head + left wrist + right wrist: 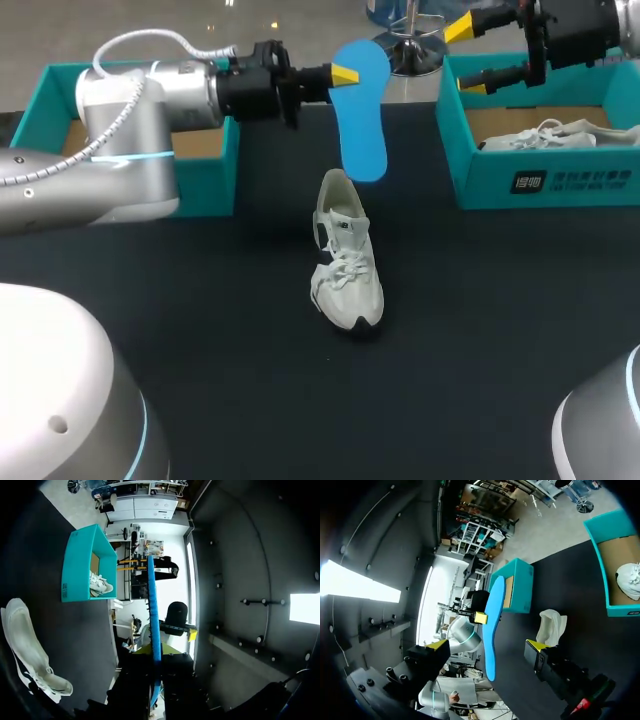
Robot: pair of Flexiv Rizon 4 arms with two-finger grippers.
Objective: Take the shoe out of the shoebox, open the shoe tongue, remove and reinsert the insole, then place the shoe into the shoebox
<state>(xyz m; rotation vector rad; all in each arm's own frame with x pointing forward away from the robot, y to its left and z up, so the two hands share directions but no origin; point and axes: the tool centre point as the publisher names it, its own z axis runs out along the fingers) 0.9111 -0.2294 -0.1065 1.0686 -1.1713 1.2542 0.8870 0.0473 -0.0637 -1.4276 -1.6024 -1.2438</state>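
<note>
My left gripper is shut on the top end of a blue insole, which hangs in the air over the table's far middle. In the left wrist view the insole shows edge-on, running out from between that gripper's fingers. Below it a white shoe stands upright on the black table, toe toward the front. My right gripper is open, up at the right of the insole and apart from it. In the right wrist view the insole lies ahead of the gripper.
A teal shoebox at the back right holds a second white shoe. Another teal box stands at the back left, partly behind my left arm. The black table spreads out around the shoe.
</note>
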